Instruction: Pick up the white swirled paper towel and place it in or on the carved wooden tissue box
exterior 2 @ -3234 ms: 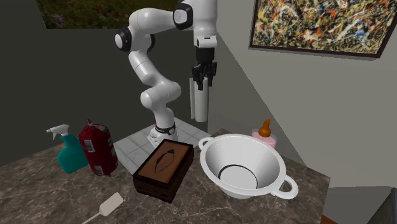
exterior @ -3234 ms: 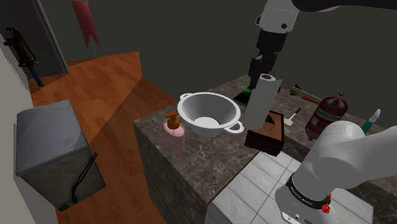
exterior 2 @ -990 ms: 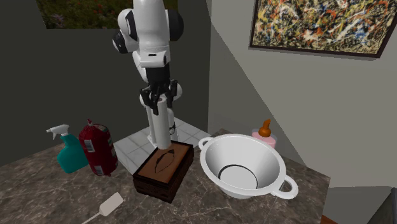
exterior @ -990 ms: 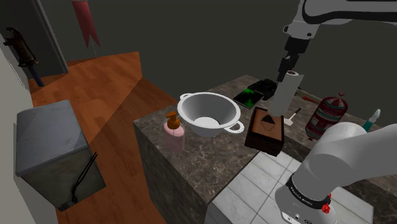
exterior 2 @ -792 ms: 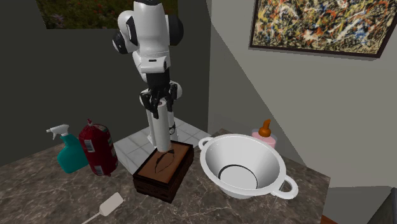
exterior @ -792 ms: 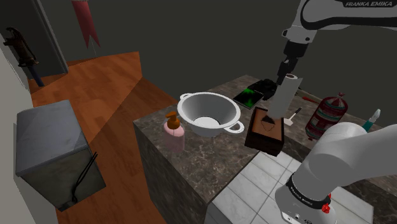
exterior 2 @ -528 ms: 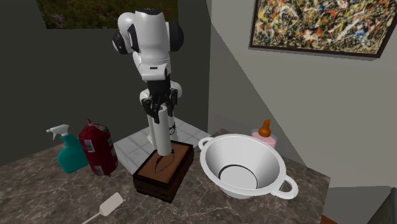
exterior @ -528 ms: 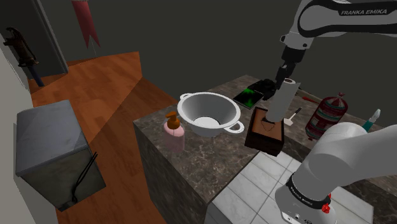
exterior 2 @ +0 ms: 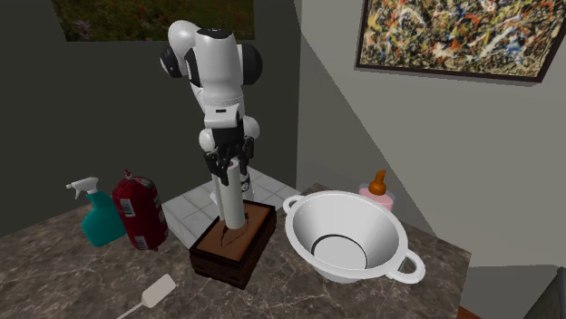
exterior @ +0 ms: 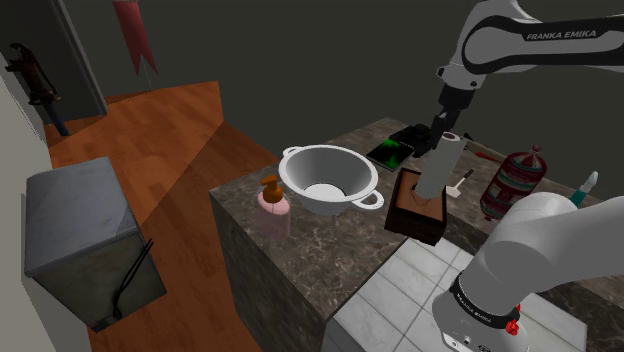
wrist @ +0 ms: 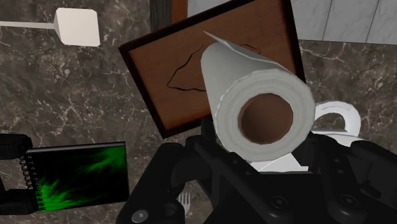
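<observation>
Shoulder view, centre right: pincer (exterior: 441, 130), clamped on the paper towel roll (exterior: 436, 167), has lowered its base onto the tissue box (exterior: 412, 215); release appears due next.

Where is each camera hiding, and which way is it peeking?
Shoulder view: beside the stand and a little behind it, looking down over the counter. It shows the arm's base and the tool gripping the paper towel roll.
Second exterior view: across the counter, facing the arm, which rises behind the tissue box.
Wrist view: on the hand, looking down along the tool at the roll's end and the box top. The black fingers show.
Shared: the shoulder and second exterior views both show the white bowl and the soap bottle.
</observation>
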Robot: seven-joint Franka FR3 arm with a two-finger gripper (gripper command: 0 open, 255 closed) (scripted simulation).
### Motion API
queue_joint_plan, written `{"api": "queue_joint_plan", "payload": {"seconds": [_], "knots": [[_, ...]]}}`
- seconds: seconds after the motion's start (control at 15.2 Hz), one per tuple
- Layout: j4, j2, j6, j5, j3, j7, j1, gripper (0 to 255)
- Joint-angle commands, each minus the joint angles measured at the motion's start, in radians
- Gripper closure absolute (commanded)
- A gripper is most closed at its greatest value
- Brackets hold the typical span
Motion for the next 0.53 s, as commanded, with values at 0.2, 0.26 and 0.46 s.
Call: {"api": "queue_joint_plan", "payload": {"seconds": [0.2,0.26,0.46], "knots": [[-0.001,0.000,0.001,0.000,0.000,0.000,0.000,0],[-0.001,0.000,0.001,0.000,0.000,0.000,0.000,0],[-0.001,0.000,0.001,0.000,0.000,0.000,0.000,0]]}}
